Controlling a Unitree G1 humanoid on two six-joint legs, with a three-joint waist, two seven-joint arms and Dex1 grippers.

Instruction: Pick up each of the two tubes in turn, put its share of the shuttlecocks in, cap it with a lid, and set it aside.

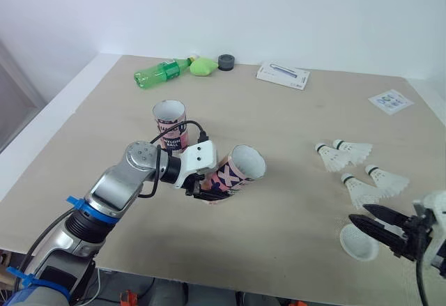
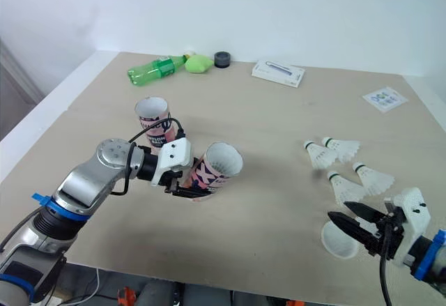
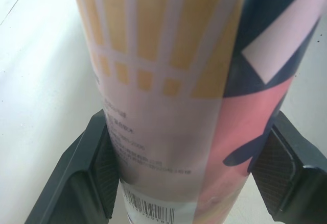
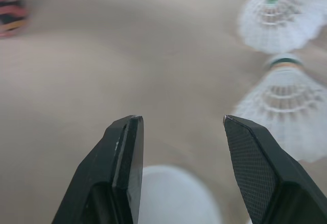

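head views: on the tan table (image 1: 279,118) the left gripper (image 1: 209,189) is clamped around the lower part of the tilted tube (image 1: 237,170). the tube's open mouth leans toward the robot's right, and its bottom end is at the table surface; i cannot tell whether it touches. the upright tube (image 1: 170,125) stands open-topped just behind it, toward the far left. four shuttlecocks (image 1: 359,191) lie in a loose cluster on the right side, well apart from both tubes. a white lid (image 1: 359,242) lies on the table nearer than the shuttlecocks. the right gripper (image 1: 357,212) hangs low at the lid with its two black fingers spread and nothing between them. along the far edge sit a green bottle (image 1: 162,73) lying on its side, a small green lump (image 1: 203,65), a dark round cap (image 1: 226,61) and a flat white box (image 1: 282,75). a printed card (image 1: 391,101) lies at the far right.

left wrist view: the tilted tube, patterned in pink, orange and navy with a barcode near its end, sits between the two pads (image 3: 104,170). both pads press against its sides.

right wrist view: the fingers (image 4: 125,168) stand apart, holding nothing. the lid shows as a pale blurred round between and beneath them. two shuttlecocks lie on the table beyond the fingers, and a blurred bit of a tube sits at the picture's edge.
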